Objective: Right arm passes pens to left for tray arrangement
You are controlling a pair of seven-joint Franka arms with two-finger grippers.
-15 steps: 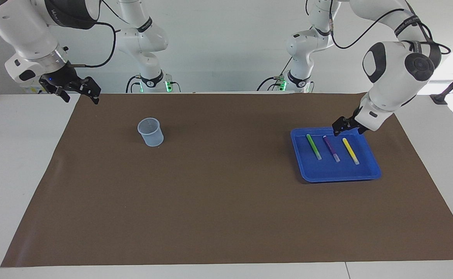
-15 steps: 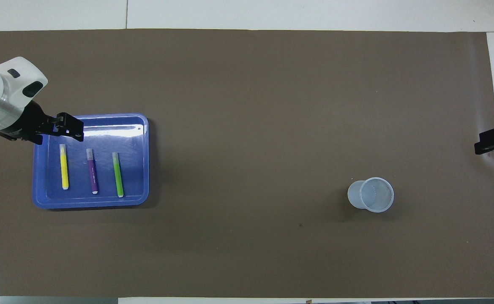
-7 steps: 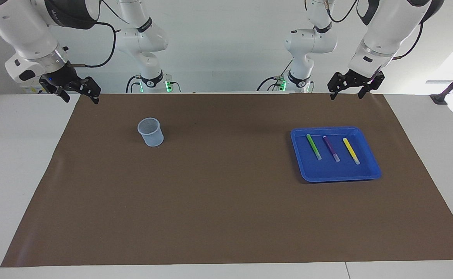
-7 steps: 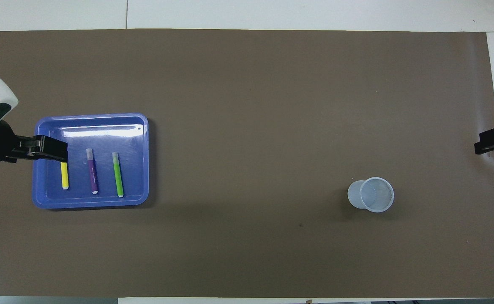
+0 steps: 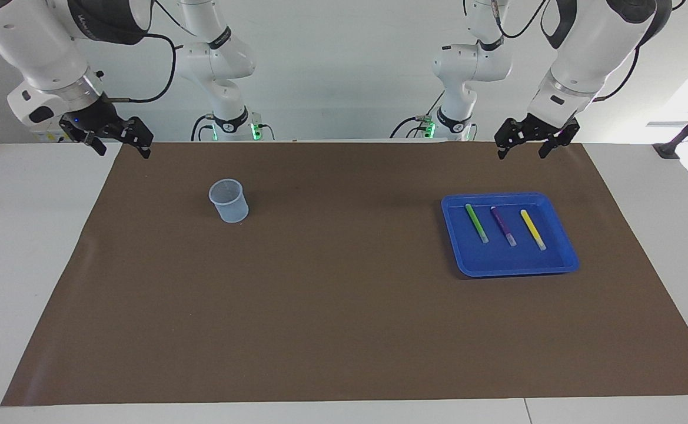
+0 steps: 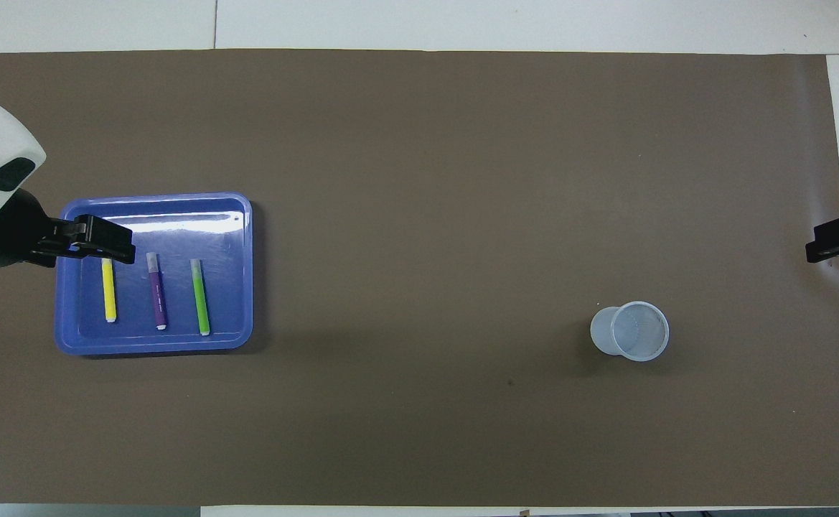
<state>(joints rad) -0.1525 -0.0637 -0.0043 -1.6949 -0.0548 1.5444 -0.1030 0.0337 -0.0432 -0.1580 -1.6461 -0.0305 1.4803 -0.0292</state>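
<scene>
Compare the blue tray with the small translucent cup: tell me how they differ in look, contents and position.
The tray is shallow, roughly square and bright blue; the cup is taller, round and pale translucent.

The tray holds the green pen, purple pen and yellow pen side by side; the cup looks empty.

The tray sits toward the left arm's end of the table, the cup toward the right arm's end.

Both rest on the brown mat, untouched by either gripper.

- No lettering reads clearly anywhere
- The right arm's upper link (image 5: 93, 23) carries pale print, too small to make out
</scene>
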